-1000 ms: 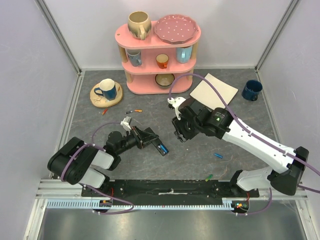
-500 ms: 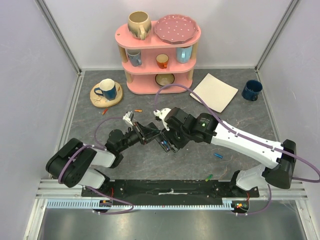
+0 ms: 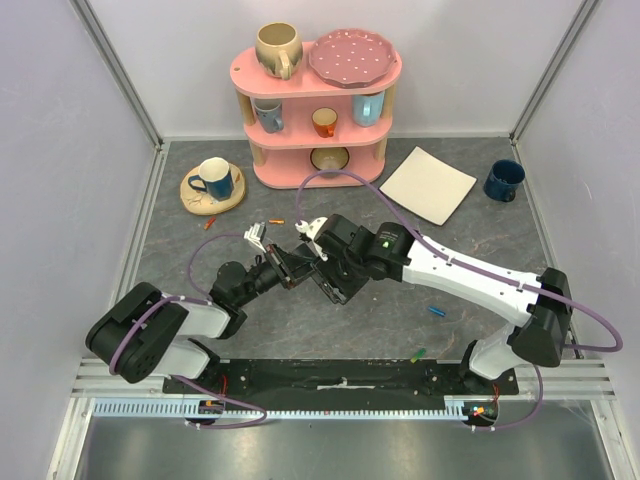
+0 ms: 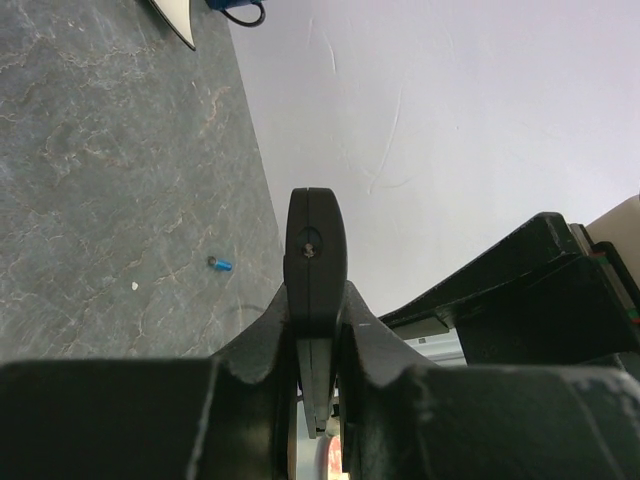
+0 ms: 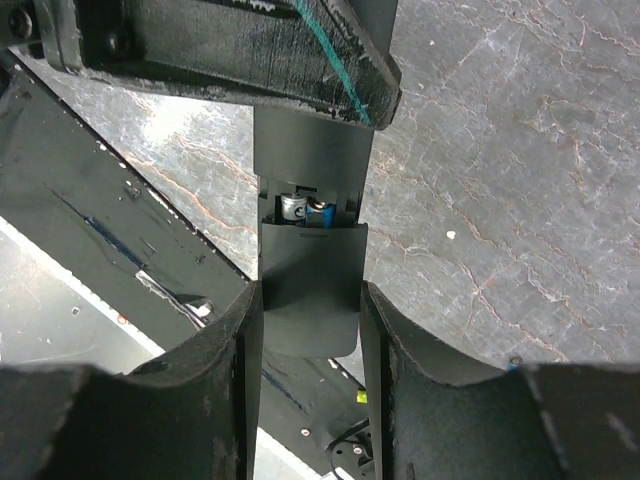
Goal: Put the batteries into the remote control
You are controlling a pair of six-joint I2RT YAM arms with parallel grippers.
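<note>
Mid-table, your arms stretch in low and meet nose to nose. Your left gripper [image 4: 318, 345] is clamped tight on the remote control [image 4: 315, 250], and your right gripper [image 5: 310, 330] is closed against both sides of its other end. A blue battery [image 5: 320, 208] sits in the open compartment, while a loose blue battery [image 3: 436, 310] lies well apart.

We can read no writing, brand, number or sign in any of the three views. The remote control [image 5: 308, 280] is plain black plastic around its open bay (the blue battery [image 5: 319, 208] inside seems unmarked, though it is small and partly shadowed). The cups on the pink shelf [image 3: 290, 180] are too small for us to make out lettering.
</note>
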